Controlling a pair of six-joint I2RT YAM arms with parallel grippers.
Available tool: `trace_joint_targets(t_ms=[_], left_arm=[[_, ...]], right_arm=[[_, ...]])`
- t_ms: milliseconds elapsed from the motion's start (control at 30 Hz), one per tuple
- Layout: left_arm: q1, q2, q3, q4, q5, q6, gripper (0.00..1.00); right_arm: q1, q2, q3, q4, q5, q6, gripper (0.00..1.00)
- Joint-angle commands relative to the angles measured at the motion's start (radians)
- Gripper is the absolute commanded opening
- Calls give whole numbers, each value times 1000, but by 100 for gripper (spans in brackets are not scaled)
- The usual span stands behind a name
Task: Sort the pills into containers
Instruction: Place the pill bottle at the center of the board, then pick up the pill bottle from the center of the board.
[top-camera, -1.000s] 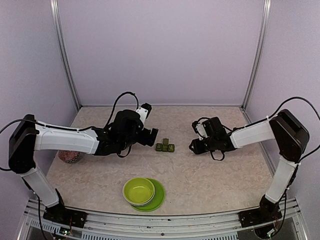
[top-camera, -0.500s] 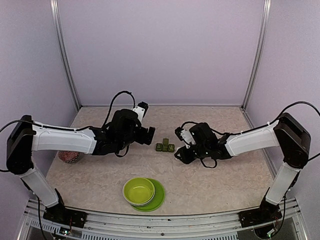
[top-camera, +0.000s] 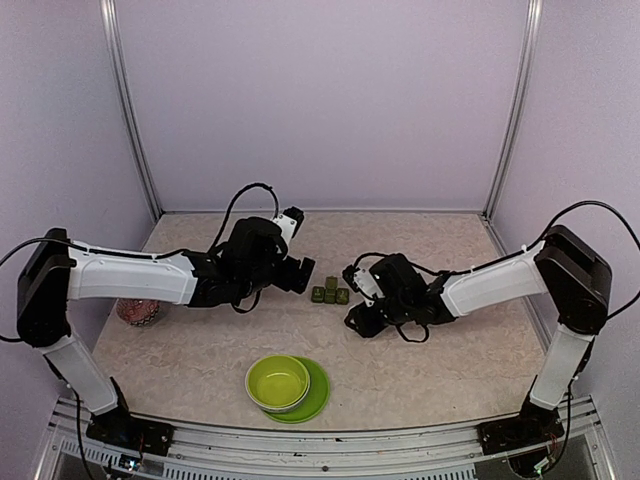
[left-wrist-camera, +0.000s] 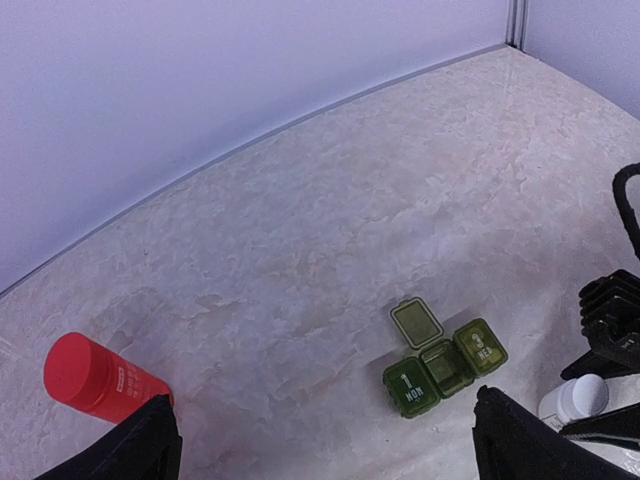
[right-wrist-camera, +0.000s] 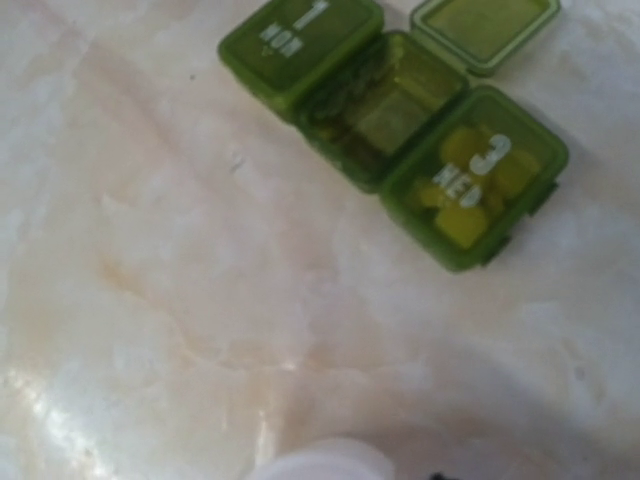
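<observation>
Right wrist: containers (right-wrist-camera: 390, 120) just ahead of right hand (top-camera: 357, 318), middle lid (right-wrist-camera: 487, 30) open for filling; grip unclear. Left hand (left-wrist-camera: 325, 440) released.

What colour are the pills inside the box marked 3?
Yellow pills, clearest in the right wrist view.

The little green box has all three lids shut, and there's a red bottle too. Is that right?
Not quite. The green box has its middle lid flipped open; only the end lids, marked 1 and 3, are shut. The right wrist view shows it clearly. The red bottle is there too, as the left wrist view shows.
</observation>
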Motion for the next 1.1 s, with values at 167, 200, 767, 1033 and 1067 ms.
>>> trace_joint_targets(t_ms=[167,200,767,1033,1067], left_arm=[[-11,16,26,18,74,6,99],[-12,15,28,18,83,12,99],[-52,44,75,-38,453,259,99],[-63,173,193,-155,556,370,99],[-62,192,213,-176,569,380,99]], right_arm=[[20,-29,4,-17,13,-13,69],[19,-43,-1,-20,12,-13,72],[-220,-284,-233,93,-220,109,99],[-296,-313,-283,116,-180,164,99],[-298,-315,-284,113,-172,166,98]])
